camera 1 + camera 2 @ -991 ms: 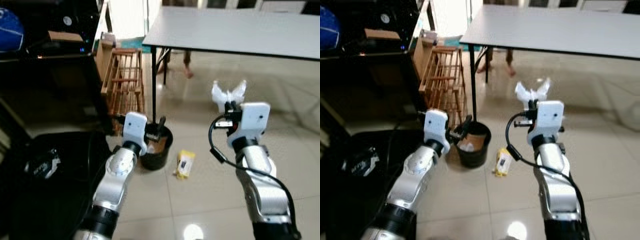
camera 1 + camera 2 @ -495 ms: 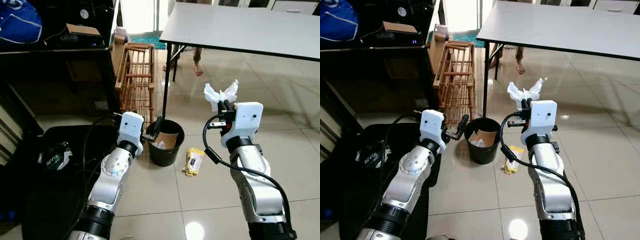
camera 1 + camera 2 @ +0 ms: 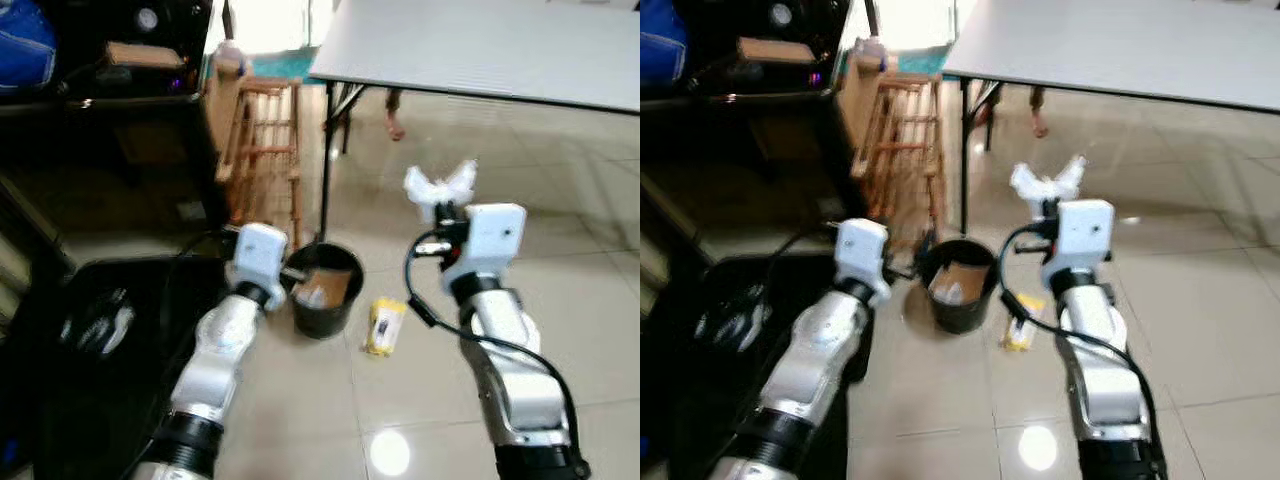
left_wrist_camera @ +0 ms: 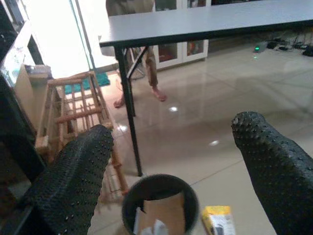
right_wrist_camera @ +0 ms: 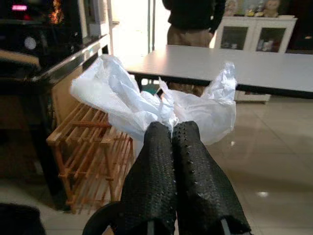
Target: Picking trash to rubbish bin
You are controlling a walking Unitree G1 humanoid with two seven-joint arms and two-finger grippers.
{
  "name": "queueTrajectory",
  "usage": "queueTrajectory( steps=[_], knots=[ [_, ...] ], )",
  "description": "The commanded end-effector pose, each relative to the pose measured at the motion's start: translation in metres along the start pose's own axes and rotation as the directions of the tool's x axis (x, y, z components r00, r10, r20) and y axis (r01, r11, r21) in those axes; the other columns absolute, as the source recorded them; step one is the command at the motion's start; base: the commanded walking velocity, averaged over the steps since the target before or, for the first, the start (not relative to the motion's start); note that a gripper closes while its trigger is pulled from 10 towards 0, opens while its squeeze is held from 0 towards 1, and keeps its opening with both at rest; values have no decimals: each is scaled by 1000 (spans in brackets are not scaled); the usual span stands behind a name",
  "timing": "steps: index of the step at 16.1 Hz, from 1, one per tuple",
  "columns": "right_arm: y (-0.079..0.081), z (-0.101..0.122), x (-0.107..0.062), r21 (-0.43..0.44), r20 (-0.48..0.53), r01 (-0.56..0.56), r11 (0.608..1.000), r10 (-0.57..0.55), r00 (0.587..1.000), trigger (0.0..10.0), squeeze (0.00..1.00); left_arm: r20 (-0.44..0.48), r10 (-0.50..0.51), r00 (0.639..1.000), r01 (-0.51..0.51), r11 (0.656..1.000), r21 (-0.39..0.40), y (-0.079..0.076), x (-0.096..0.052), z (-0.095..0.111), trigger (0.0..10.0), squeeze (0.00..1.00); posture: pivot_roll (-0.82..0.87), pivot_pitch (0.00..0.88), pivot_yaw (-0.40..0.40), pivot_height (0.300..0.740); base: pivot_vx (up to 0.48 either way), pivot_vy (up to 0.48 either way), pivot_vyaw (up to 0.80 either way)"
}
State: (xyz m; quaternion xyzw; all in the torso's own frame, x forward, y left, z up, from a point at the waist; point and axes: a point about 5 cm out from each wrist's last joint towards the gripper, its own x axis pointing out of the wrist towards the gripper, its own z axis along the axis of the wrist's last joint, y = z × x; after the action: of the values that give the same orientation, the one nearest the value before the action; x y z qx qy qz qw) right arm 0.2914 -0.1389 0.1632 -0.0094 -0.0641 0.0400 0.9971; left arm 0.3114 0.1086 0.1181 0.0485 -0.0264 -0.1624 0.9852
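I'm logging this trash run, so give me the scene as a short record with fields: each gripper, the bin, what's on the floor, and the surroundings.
right gripper: jaws shut on white plastic bag, held up right of the bin
left gripper: jaws open, beside the bin
bin: black, on the tiles by the table leg, cardboard and paper inside
floor litter: yellow packet right of the bin
surroundings: grey table; wooden rack; person's legs beyond the table
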Motion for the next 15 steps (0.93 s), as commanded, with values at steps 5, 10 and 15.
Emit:
queueTrajectory(
  steps=[5,10,15],
  knots=[
    [-6,2,-2,-26,13,13,1000,-13,1000,0,0,2,-45,999,45,999,-2,-13,2,1,10000,0,-38,73,10,740,423,0,0],
    [-5,1,-4,-28,9,9,1000,-8,1000,0,0,-8,-37,999,37,999,2,-12,1,-1,10000,0,-38,78,10,740,397,0,0],
    [-4,2,-3,-27,11,4,1000,-4,1000,0,0,-13,-33,999,33,999,7,-11,1,-2,10000,0,-38,79,9,740,374,0,0]
  ],
)
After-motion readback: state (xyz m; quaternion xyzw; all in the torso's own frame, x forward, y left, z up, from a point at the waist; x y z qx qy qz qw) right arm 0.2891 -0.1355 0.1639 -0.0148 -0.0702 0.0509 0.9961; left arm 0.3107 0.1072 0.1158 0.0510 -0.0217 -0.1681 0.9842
